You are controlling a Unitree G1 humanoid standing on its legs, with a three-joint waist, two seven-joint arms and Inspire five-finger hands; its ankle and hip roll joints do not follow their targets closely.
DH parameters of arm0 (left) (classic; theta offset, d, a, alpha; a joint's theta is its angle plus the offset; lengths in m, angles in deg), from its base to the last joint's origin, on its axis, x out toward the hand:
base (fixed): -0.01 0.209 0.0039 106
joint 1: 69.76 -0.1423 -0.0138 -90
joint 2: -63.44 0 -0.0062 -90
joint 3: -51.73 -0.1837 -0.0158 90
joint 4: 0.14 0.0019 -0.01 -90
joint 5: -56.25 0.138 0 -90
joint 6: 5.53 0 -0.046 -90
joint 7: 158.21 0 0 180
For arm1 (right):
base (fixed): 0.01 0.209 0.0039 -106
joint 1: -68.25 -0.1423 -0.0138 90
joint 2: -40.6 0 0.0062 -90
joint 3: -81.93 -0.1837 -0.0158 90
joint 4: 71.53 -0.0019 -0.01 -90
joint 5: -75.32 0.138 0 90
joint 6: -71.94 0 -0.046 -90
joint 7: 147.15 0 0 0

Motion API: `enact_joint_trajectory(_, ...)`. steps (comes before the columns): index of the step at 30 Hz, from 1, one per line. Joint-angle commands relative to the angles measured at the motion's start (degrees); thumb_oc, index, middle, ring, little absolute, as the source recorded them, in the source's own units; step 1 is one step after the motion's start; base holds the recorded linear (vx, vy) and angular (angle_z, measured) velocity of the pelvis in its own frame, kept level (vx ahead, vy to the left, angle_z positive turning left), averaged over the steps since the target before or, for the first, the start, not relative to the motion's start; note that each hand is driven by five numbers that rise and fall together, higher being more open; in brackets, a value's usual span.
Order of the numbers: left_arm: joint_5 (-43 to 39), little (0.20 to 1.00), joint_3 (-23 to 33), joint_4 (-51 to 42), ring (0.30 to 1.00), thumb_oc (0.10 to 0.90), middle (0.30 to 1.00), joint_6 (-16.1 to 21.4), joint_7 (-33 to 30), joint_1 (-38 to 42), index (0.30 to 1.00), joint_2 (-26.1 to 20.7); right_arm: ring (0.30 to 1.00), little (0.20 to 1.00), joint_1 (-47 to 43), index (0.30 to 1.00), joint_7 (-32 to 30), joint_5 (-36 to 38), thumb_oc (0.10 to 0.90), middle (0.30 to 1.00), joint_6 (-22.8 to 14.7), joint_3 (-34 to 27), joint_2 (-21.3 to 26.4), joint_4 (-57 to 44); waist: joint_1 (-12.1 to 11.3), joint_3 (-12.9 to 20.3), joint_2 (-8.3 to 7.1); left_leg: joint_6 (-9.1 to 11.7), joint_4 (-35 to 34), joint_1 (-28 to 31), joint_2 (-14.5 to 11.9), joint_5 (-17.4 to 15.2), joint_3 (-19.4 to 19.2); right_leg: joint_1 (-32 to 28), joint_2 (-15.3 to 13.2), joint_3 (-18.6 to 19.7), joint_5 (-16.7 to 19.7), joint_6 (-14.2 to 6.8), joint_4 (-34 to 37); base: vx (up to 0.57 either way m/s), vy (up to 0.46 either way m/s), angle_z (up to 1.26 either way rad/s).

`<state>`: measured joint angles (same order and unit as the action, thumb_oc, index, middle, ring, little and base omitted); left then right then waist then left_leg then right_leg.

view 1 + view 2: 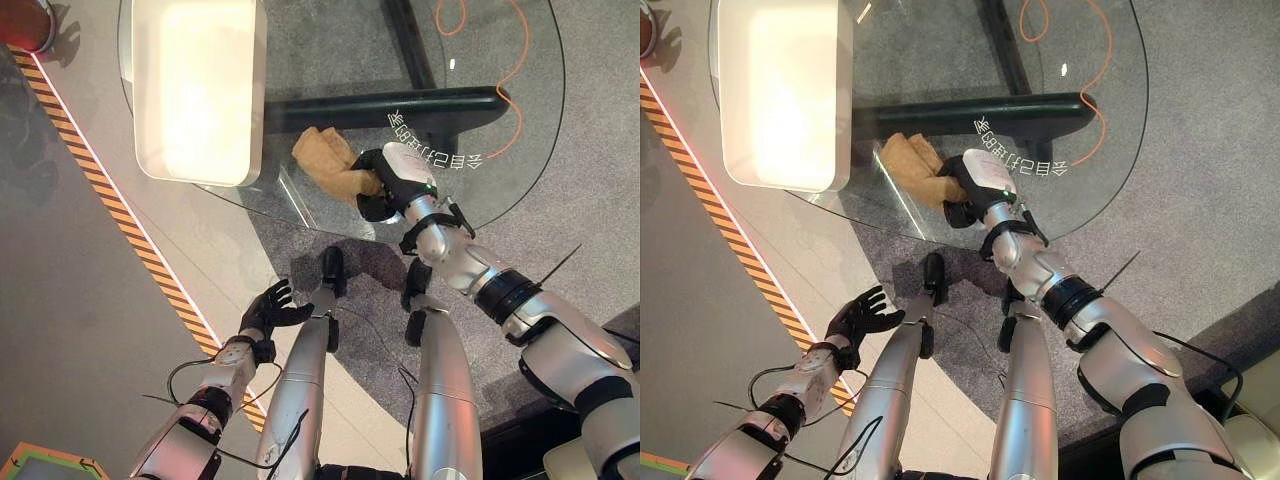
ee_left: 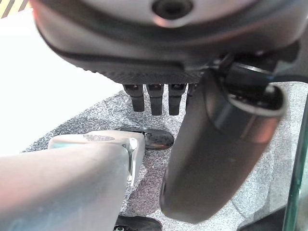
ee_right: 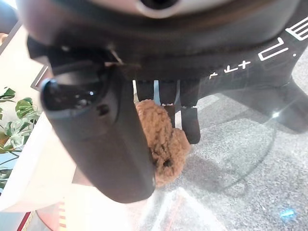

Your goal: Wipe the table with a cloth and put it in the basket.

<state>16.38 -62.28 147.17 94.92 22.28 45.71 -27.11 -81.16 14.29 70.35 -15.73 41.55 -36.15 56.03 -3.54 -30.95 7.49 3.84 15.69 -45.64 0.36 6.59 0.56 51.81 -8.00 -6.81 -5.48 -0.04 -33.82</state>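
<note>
Left hand (image 1: 268,308): hung at tabletop height beside the table, clear of the glass, fingers spread and empty. Right hand (image 1: 392,183): reached over the near edge of the round glass table (image 1: 500,150), fingers and thumb pinching the tan cloth (image 1: 325,158), which lay bunched on the glass. White basket (image 1: 195,85): stood farther back on the table; contents could not be told.

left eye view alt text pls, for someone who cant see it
The robot's right hand grips a crumpled tan cloth on a round glass table, beside a white rectangular basket. Its left hand hangs open beside the table edge.
</note>
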Motion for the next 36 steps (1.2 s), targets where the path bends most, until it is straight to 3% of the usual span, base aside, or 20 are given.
enact_joint_trajectory(1,-7.24,0.900,2.34,1.16,0.900,0.800,0.900,4.52,-4.28,0.55,0.900,0.58,0.300,0.200,0.41,0.300,-3.90,0.99,0.100,0.300,-5.34,0.61,-3.82,-5.50,-0.49,1.16,0.87,-2.47,5.81,-0.28,2.91,-5.70,-4.65,-0.98,1.86,-3.91,1.68,-0.65,5.32,0.00,0.000,0.00)
enact_joint_trajectory(5,-14.52,0.900,6.90,-1.47,0.900,0.800,0.900,9.95,-8.12,0.33,0.900,0.54,0.300,0.200,0.15,0.300,-8.84,4.58,0.100,0.300,-5.63,-2.71,-4.03,-3.81,-0.96,1.16,1.14,-2.44,5.83,0.17,3.01,-5.83,-4.23,-1.19,1.80,-3.71,1.19,-0.60,4.64,0.00,0.000,0.00)
enact_joint_trajectory(12,-23.70,0.900,15.71,-7.51,0.900,0.800,0.900,16.09,-14.88,0.38,0.900,-1.05,0.300,0.200,-0.11,0.300,-15.00,10.20,0.100,0.300,-7.44,-10.15,-4.68,-3.64,-1.99,1.16,1.38,-2.48,5.67,0.90,3.10,-5.82,-3.38,-1.71,1.79,-3.77,0.26,-0.40,3.32,0.00,-0.007,0.03)
enact_joint_trajectory(15,-26.81,0.900,20.40,-10.19,0.900,0.800,0.900,18.50,-14.65,1.21,0.900,-2.99,0.300,0.200,1.02,0.300,-17.13,11.10,0.100,0.300,-7.46,-13.31,-4.89,-7.89,-1.99,1.16,0.94,-2.60,5.66,1.13,3.01,-5.73,-3.00,-1.96,2.09,-3.54,-0.23,-0.18,2.69,0.00,-0.004,0.01)
enact_joint_trajectory(21,-27.09,0.900,23.84,-20.29,0.900,0.800,0.900,23.08,-14.90,3.11,0.900,-4.22,0.300,0.200,5.24,0.300,-18.58,9.16,0.100,0.300,-7.15,-18.35,-4.88,-17.85,-1.61,1.16,0.40,-2.84,5.10,1.03,2.87,-5.41,-2.38,-2.07,2.67,-3.05,-0.68,-0.17,2.47,0.00,0.000,0.00)
enact_joint_trajectory(29,-23.55,0.900,25.11,-34.77,0.900,0.800,0.900,26.09,-13.52,1.66,0.900,-0.52,0.300,0.200,13.37,0.300,-18.68,4.85,0.100,0.300,-9.71,-23.94,-5.46,-29.77,-0.99,1.16,-0.68,-3.12,4.96,0.93,2.91,-5.63,-2.16,-2.68,3.03,-2.99,-0.97,-0.37,2.84,-0.01,-0.025,0.00)
enact_joint_trajectory(36,-20.97,0.900,24.80,-44.71,0.900,0.800,0.900,24.77,-10.43,-0.57,0.900,0.59,0.300,0.200,17.67,0.300,-16.36,3.62,0.100,0.300,-13.07,-27.67,-5.48,-36.40,-0.45,1.16,-1.37,-3.31,5.32,1.27,3.02,-6.12,-2.23,-3.68,3.22,-2.96,-0.87,-0.55,3.41,0.00,-0.004,0.00)
